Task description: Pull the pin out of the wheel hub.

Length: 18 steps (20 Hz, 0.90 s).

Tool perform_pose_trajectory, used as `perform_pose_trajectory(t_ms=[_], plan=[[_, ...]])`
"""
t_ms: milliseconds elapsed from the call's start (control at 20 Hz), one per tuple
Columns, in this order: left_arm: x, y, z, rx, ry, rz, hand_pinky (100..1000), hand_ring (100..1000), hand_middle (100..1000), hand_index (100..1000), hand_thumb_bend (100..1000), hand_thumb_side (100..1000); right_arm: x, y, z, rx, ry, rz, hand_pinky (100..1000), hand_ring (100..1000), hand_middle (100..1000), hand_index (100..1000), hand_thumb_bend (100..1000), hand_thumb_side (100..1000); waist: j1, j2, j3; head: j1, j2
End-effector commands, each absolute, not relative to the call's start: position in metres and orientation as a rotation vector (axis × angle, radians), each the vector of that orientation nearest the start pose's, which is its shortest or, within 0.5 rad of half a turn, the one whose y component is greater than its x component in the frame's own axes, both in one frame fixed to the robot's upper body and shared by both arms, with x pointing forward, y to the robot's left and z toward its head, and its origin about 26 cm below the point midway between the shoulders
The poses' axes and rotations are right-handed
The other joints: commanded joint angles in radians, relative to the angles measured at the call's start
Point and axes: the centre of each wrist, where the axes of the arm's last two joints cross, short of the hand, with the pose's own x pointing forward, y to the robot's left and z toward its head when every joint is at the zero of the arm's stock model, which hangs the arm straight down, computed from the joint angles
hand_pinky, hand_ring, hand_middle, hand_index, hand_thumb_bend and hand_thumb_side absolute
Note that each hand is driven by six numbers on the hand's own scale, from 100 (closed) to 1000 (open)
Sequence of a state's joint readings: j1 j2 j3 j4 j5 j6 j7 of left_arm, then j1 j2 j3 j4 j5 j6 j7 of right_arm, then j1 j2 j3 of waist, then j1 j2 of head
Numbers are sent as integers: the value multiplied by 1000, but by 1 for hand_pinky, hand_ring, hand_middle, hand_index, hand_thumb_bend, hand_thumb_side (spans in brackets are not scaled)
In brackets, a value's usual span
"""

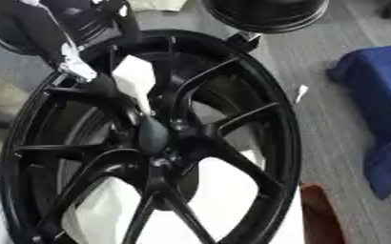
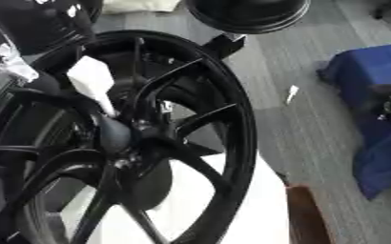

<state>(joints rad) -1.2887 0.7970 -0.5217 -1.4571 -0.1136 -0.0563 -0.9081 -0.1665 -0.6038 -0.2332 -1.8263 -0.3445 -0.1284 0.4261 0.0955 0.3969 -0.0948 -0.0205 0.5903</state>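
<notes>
A: What could go wrong from here?

B: The left robot hand (image 1: 82,66) comes in from the upper left and reaches down toward the middle of the wheel hub (image 1: 153,138). It's black against black spokes, so I cannot tell whether its fingers are spread, pressed together or pinching anything. If they aren't truly round the pin, I'd judge a pull would slip off, or drag on a spoke instead.

A: Where's the pin?

B: Just below the robot hand, at the hub's centre, there's a dark rounded piece (image 1: 151,136). That may be it, but I can't be sure.

A: And the wheel?

B: Glossy black, thin branching spokes, with a white surface (image 1: 224,190) showing through the gaps. A white wedge (image 1: 135,78) sits right beside the robot hand.

A: The right robot hand?

B: Partly visible at the right edge.
</notes>
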Motion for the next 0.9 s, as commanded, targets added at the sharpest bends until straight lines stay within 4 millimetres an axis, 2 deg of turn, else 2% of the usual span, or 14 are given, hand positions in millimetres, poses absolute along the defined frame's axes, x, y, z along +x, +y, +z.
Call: perform_pose_trajectory(t_ms=[50,500,900], plan=[[380,198,422,451,-1549,-2069,843,846,770,838,620,455,292,-390,200,-53,-2082,686,824,625,607,798,100,817,-4,-17,-3,0,-13],[394,192,408,415,-1495,-2047,828,833,759,832,575,451,292,-389,199,-49,-2084,677,823,624,606,798,100,820,-3,-12,-15,9,-10],[402,195,398,446,-1440,-2049,832,816,722,816,537,422,292,-388,199,-46,-2088,670,823,624,606,798,100,818,-4,-8,-14,14,-7]])
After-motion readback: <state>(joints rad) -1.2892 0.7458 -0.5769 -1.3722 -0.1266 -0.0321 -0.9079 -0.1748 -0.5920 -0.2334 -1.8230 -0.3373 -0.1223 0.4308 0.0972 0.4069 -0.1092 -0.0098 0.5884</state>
